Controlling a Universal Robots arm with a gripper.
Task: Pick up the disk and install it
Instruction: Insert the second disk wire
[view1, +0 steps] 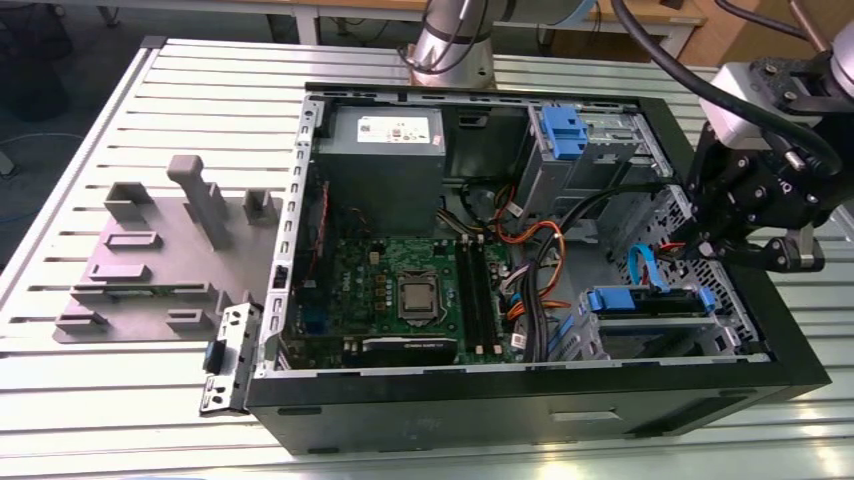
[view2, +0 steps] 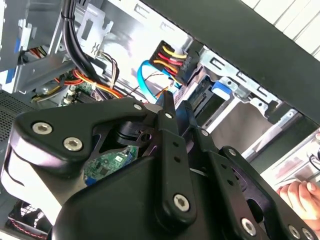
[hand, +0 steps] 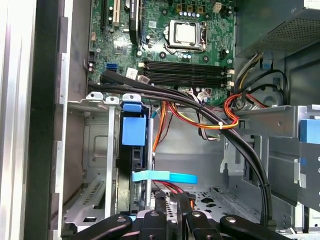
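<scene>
Gripper (view1: 771, 262) hangs at the exterior view's right edge of the open computer case (view1: 534, 400), just above the case's wall near the lower drive bay. Black fingers (hand: 170, 210) look slightly apart with nothing between them in both wrist views; the second wrist view shows them (view2: 167, 125) as thin dark blades side by side, pointing down into the case. Wrist body is tilted, with thick black cables looping off it toward the top of the exterior view. Arm base column (view1: 451, 45) stands behind the case on the slatted table (view1: 80, 200).

The disk (view1: 647, 305) sits in the lower bay, blue carrier bracket showing at its top edge; in the first wrist view it (hand: 134, 131) stands edge-on inside the metal cage, blue tab facing out, near the fingertips. A light blue flat cable (hand: 165, 176) crosses just beside it. Motherboard (view1: 400, 290) lies mid-case, grey power supply (view1: 384, 140) at the far end. A person's fingers (view2: 300, 195) show outside the case in the second wrist view.
</scene>
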